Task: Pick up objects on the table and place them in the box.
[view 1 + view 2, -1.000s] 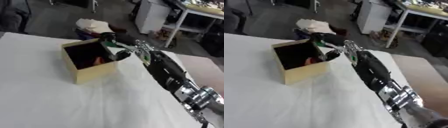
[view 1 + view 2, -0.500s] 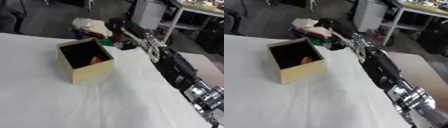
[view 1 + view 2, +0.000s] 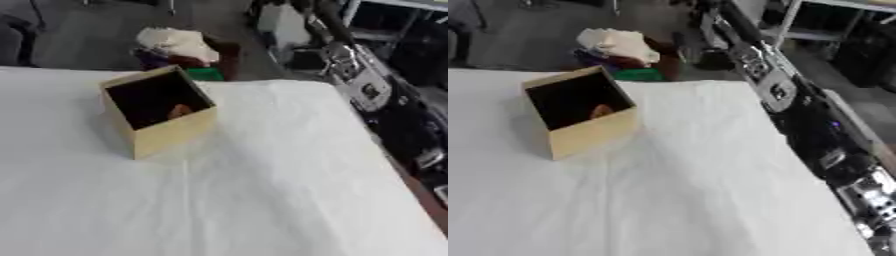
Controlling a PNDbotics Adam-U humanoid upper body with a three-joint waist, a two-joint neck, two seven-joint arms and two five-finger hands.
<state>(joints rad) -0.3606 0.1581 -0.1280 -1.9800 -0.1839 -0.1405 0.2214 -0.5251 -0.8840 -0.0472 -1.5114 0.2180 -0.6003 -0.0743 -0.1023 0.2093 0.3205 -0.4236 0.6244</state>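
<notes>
The near part of both views is filled by the white cloth-covered table (image 3: 227, 200), creased faintly down its middle and bare across the lower half of the frame. Along the right edge of the frame the robot's black and silver right arm (image 3: 798, 107) runs from the lower right corner up toward the top centre, passing beside the table's right edge rather than over it. Farther back, in the upper left of the table, stands the open tan cardboard box (image 3: 162, 112), seen corner-on with its mouth facing up; its inside is dark, and a small orange object (image 3: 179, 110) lies within, against the right inner wall near the bottom. Nothing else can be made out in the box. Beyond the table's far edge, at the upper centre of the frame, a cream-coloured crumpled bundle (image 3: 175, 42) rests on top of a dark red and purple heap (image 3: 636, 61) on the floor, with a green patch (image 3: 206, 74) showing just behind the table edge. At the very top of the frame, right of centre, the arm narrows toward the right hand, which is cut off and blurred there, so I cannot tell whether its fingers are spread or curled. The left hand shows in neither view.
</notes>
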